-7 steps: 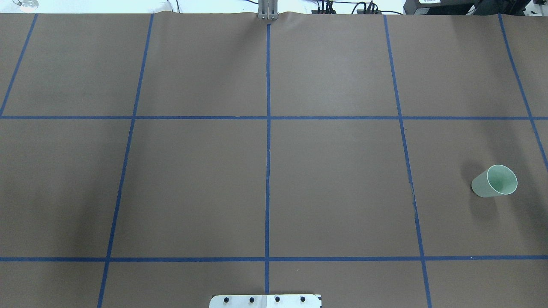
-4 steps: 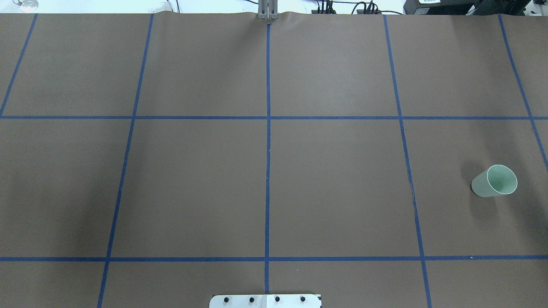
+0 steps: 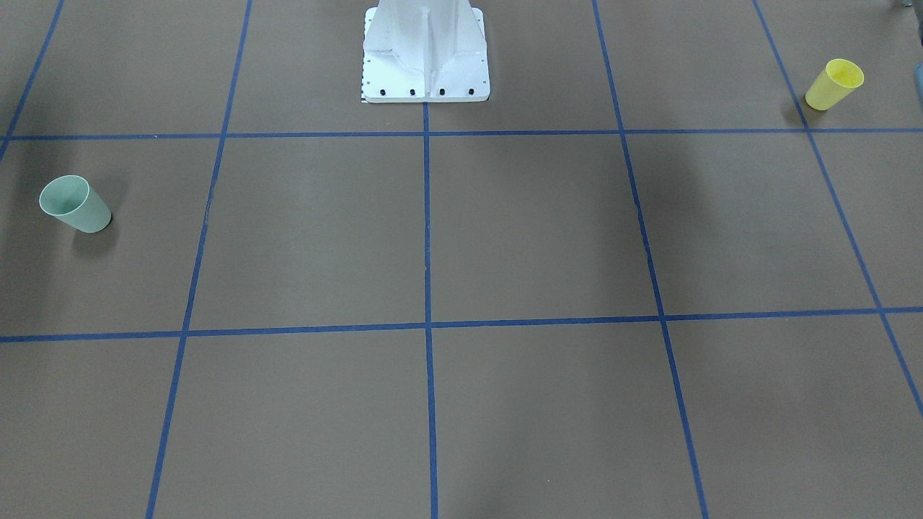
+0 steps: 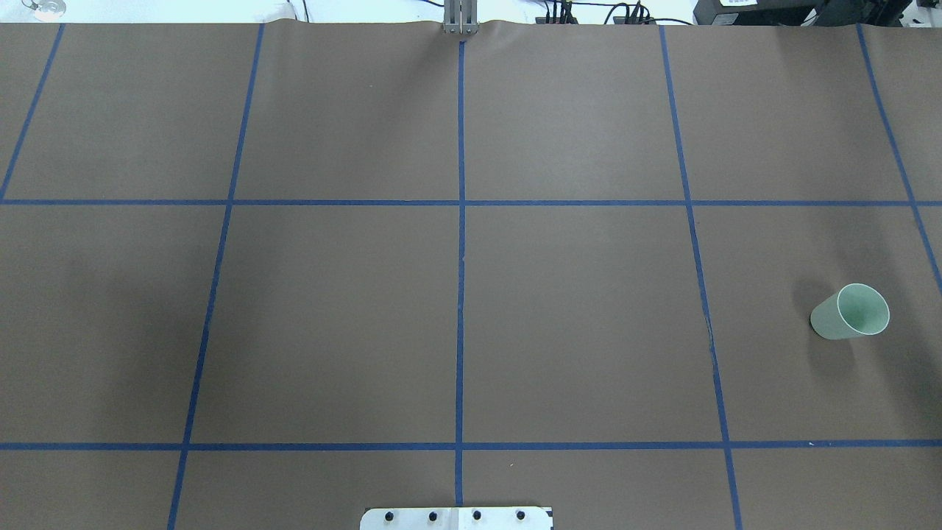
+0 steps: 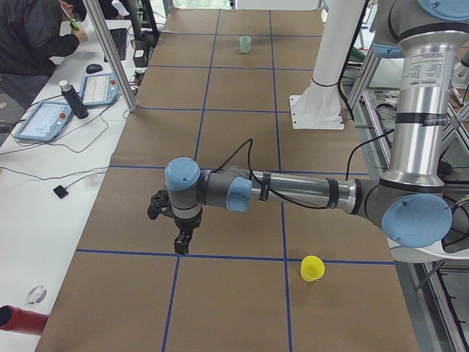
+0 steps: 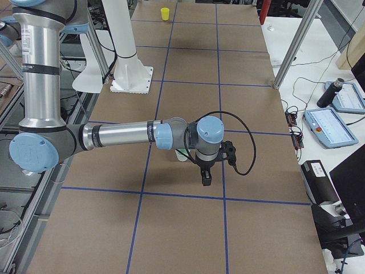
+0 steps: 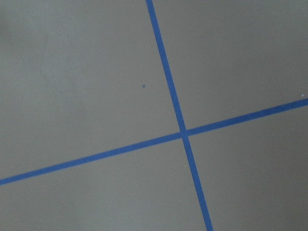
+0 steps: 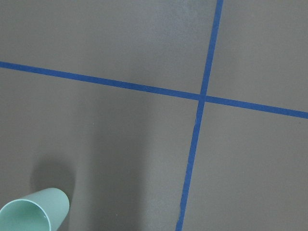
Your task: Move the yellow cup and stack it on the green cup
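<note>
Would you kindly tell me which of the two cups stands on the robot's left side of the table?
The yellow cup: it stands upright on the robot's left, while the green cup stands far across on the robot's right.

Silver-tube arms (image 5: 300, 192), light-blue joint caps (image 5: 182, 174), black cable (image 6: 254, 149), white pedestal (image 3: 425, 50), 4 black bolts (image 3: 412, 92).

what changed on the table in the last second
Nothing visibly moved, and nothing was taken hold of or let go. In the overhead view the green cup stands in the same spot on the right side of the table. Only the soft shadow on the left side seems to have shifted slightly. The yellow cup is outside that view, so it cannot be compared.
</note>
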